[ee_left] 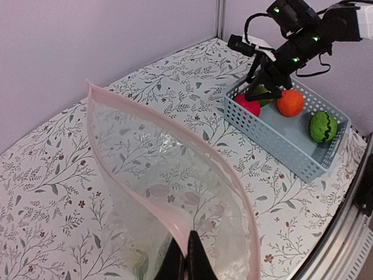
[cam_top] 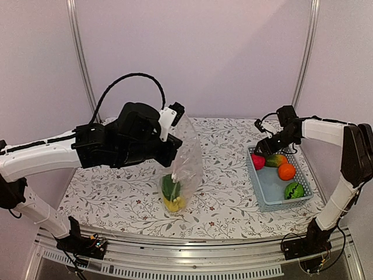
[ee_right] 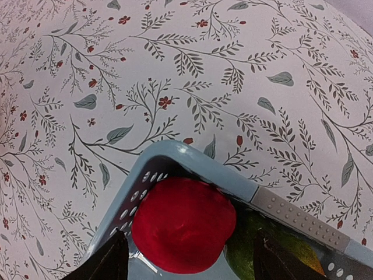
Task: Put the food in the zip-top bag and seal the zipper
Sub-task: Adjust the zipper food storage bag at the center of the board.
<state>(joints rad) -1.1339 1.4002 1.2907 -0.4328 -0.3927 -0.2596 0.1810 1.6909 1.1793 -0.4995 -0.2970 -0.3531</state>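
Top external view: my left gripper (cam_top: 176, 125) is clamped tight on the upper edge of the zip-top bag (cam_top: 187, 156). It holds the bag up near the middle of the desk (cam_top: 116, 192), with the bag's bottom reaching down to the patterned surface. Through the clear plastic I see a dark green piece (cam_top: 169, 188) and, below it, yellow bananas (cam_top: 174, 204) lying at the bottom of the bag. In the left wrist view my closed fingers (ee_left: 197, 261) pinch the zipper (ee_left: 175, 133). The pale pink strip curves away from them in a wide loop, so the bag's mouth stands open.

My right gripper (cam_top: 265, 149) is at the right side of the desk, lowered into the far left corner of the light blue basket (cam_top: 269, 189). Its jaws are spread wide and hold nothing. In the right wrist view one finger (ee_right: 108, 262) stands on each side of the red apple (ee_right: 183, 224), and the apple sits in the basket's corner between them. I cannot tell whether either finger touches it. The mango (ee_right: 256, 251) lies just beside the apple, against the basket's wall. The orange (cam_top: 286, 171) rests near the middle of the basket, close to the mango. The striped green ball (cam_top: 294, 190) lies towards the near end, apart from the others.
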